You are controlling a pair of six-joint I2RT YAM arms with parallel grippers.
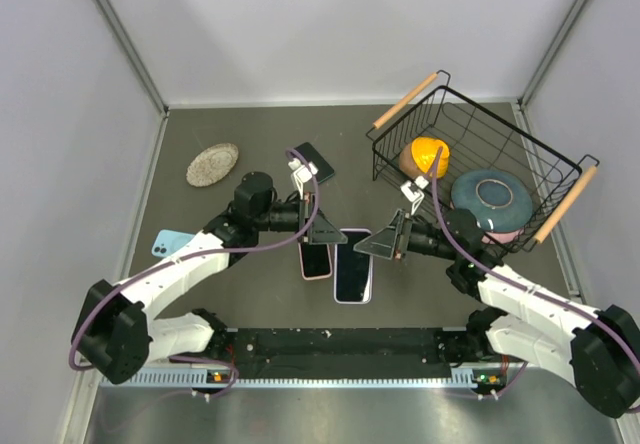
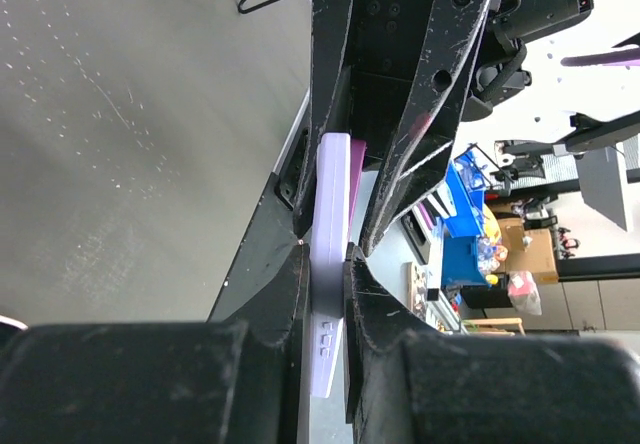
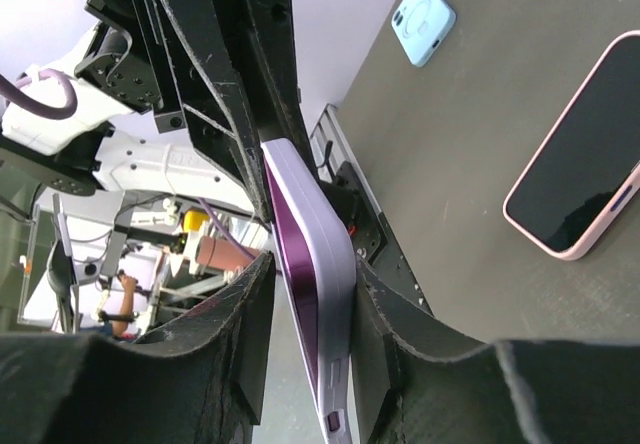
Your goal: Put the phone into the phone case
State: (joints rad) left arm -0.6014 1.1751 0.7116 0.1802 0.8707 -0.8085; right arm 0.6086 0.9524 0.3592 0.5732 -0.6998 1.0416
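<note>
Left gripper point(image 2: 325, 254) is shown clamped on, and right gripper point(image 3: 315, 264) part open around, the lavender phone case point(image 3: 335, 354), applied from opposite sides at mid-table. The phone point(image 1: 353, 266) is seen inside it, screen up. Seating is judged nearly complete. A firm squeeze along the rim is called for next, until no purple edge stands proud. Counted: two grippers; one phone in hand; one pink-cased phone point(image 1: 315, 260); one black phone point(image 1: 313, 162); one light-blue handset point(image 1: 172, 244); one plate point(image 1: 212, 164); one basket point(image 1: 405, 101)
</note>
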